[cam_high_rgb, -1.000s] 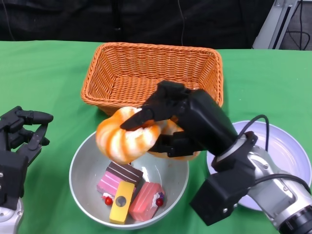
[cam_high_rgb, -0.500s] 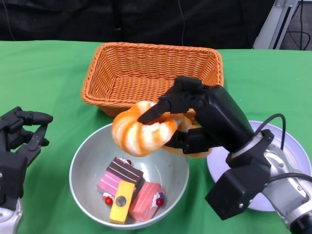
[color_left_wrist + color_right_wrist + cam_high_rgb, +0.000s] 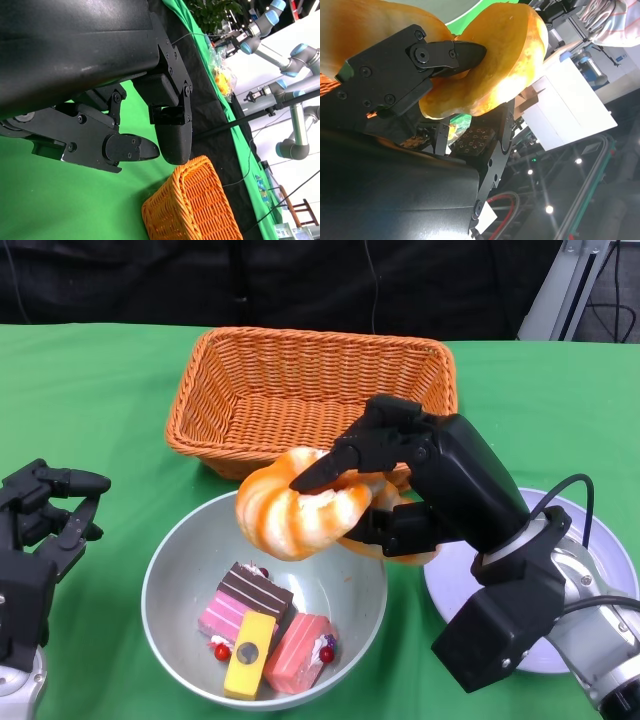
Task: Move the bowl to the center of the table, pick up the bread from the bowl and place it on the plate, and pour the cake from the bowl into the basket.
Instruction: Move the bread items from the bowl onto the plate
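On the green worktop (image 3: 90, 400), the white plate (image 3: 600, 550) sits to the right of the grey bowl (image 3: 170, 580), partly under the right forearm. The right robot hand (image 3: 385, 485) grips the twisted bread (image 3: 290, 515) above the bowl's far rim, its length running crosswise. The plate lies rightward. The left robot hand (image 3: 45, 515) rests apart, fingers nearly closed, holding nothing.
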Available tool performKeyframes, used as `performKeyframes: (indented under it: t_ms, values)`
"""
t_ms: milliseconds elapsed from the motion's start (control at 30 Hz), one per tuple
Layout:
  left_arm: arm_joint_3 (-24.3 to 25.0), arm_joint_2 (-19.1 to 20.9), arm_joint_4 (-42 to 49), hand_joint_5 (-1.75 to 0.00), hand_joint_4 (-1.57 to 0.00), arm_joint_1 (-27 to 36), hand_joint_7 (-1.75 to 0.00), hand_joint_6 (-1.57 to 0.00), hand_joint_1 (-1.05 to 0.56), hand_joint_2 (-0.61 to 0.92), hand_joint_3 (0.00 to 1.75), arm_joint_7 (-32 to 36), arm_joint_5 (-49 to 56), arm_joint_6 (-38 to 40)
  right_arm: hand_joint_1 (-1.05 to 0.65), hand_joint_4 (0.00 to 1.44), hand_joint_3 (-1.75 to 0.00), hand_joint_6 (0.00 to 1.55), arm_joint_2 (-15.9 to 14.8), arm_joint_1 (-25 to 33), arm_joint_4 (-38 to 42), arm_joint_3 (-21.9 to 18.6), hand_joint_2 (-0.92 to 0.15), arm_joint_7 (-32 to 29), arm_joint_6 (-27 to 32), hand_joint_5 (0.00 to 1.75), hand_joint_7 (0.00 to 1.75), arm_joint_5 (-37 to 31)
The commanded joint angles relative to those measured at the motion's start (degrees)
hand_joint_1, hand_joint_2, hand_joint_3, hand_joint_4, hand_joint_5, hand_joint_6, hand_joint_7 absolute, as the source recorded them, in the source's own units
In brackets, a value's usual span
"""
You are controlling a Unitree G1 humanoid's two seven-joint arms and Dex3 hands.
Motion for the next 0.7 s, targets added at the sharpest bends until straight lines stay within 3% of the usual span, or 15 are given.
performKeyframes:
  t_ms: [33, 133, 300, 667, 700]
  values:
    - [-0.01, 1.13, 0.47, -1.28, -0.84, -0.74, -0.92, -0.88, -0.11, 0.92, 0.32, 0.98, 0.31, -0.08, -0.09, 0.81, -0.71, 0.96, -1.04, 0.31, -1.08, -1.23, -0.63, -0.32, 0.15, 1.37, 0.75, -0.06]
    - [-0.05, 1.14, 0.48, -1.28, -0.84, -0.74, -0.92, -0.88, -0.11, 0.92, 0.32, 1.05, 0.33, -0.08, -0.09, 0.8, -0.71, 0.95, -0.95, 0.35, -1.09, -1.38, -0.63, -0.2, 0.12, 1.39, 0.75, -0.14]
    - [0.31, 1.4, 0.94, -1.29, -0.85, -0.91, -0.92, -0.88, -0.1, 0.92, 0.33, -0.2, -0.73, -0.41, -0.07, 0.82, -0.87, 0.96, -4.13, 1.85, -1.18, -4.0, -0.57, -0.03, -1.25, 1.44, 0.8, 1.29]
    - [0.25, 1.47, 1.29, -1.29, -0.85, -1.02, -0.91, -0.89, -0.09, 0.92, 0.33, -0.2, -0.75, -0.74, -0.08, 0.81, -0.88, 0.95, -4.29, 2.05, -1.17, -4.33, -0.56, 0.05, -1.6, 1.46, 0.82, 1.26]
    - [0.3, 1.48, 1.3, -1.29, -0.85, -1.02, -0.91, -0.89, -0.1, 0.92, 0.33, -0.17, -0.8, -0.51, -0.08, 0.8, -0.87, 0.95, -5.39, 2.71, -1.22, -5.05, -0.56, -0.15, -2.16, 1.47, 0.82, 1.31]
